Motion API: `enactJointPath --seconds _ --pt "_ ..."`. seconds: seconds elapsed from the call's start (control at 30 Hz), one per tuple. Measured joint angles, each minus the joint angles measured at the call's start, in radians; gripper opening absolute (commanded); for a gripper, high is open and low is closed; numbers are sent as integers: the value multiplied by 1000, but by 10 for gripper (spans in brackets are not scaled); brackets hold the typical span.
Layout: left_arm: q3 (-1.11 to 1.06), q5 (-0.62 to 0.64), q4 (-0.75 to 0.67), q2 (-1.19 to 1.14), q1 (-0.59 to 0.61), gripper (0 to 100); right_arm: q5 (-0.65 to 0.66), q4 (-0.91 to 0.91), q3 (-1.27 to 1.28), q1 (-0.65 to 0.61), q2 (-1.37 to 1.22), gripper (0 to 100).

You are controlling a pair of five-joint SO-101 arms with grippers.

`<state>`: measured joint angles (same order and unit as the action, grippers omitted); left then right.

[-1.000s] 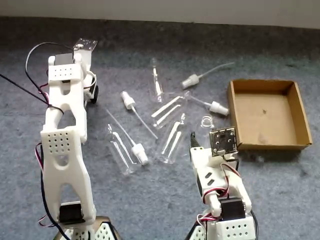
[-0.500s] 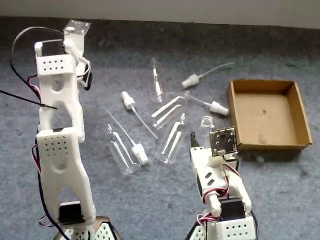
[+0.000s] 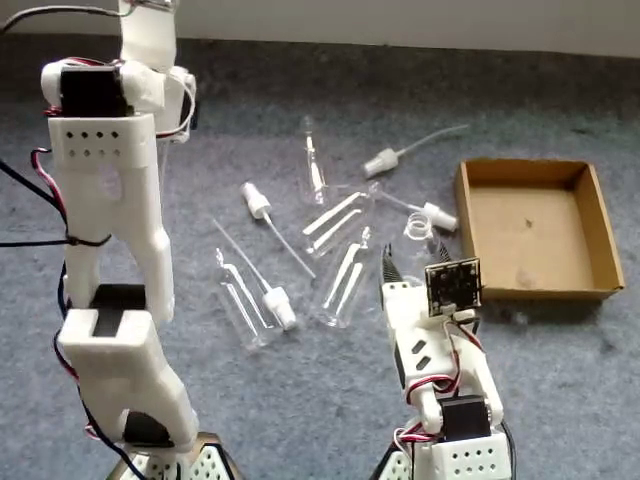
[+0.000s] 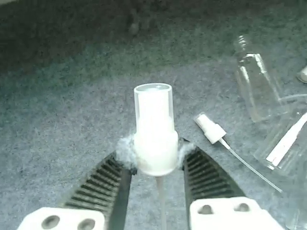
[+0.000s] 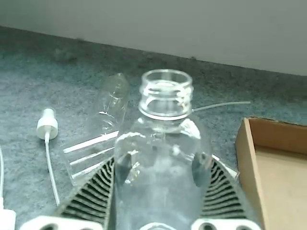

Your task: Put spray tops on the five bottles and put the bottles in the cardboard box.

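My left gripper [image 4: 156,155] is shut on a white spray top [image 4: 154,139] with a clear cap, held well above the carpet. The left arm [image 3: 105,180] stands tall at the far left. My right gripper [image 5: 162,167] is shut on a clear bottle [image 5: 165,143], upright with its neck open, just left of the cardboard box [image 3: 530,225]. The bottle's neck [image 3: 418,228] shows from above. Several clear bottles lie on the carpet, among them ones at the middle [image 3: 340,280] and left [image 3: 240,295]. Loose spray tops [image 3: 255,200] [image 3: 380,160] lie among them.
The cardboard box [image 5: 273,167] has nothing in it and sits at the right. Another spray top [image 3: 435,215] lies close to the box's left wall, one more [image 3: 280,305] nearer the arms. A pale wall runs along the far edge of the grey carpet.
The left arm has risen and swung toward the far edge with the spray top in its gripper. The right gripper has shifted slightly forward with the bottle.
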<state>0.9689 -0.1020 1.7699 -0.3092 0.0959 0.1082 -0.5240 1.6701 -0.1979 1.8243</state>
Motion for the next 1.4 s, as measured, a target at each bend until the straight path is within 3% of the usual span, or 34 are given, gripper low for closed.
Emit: enactJointPath --seconds 0.1,0.23,0.47,0.67,0.83,1.4 --pt "-135 12 0 149 -60 5 0 61 0 -21 0 95" --pt "-279 18 0 333 -132 5 0 127 0 -147 0 95" --pt "-377 18 2 548 -152 5 0 219 0 -344 0 95" --pt "-382 26 2 706 -183 5 0 259 0 -351 0 95" --pt "-382 190 -9 796 -284 5 0 261 0 -353 0 95" --pt "-410 397 -276 830 -457 4 0 176 0 -353 0 95"
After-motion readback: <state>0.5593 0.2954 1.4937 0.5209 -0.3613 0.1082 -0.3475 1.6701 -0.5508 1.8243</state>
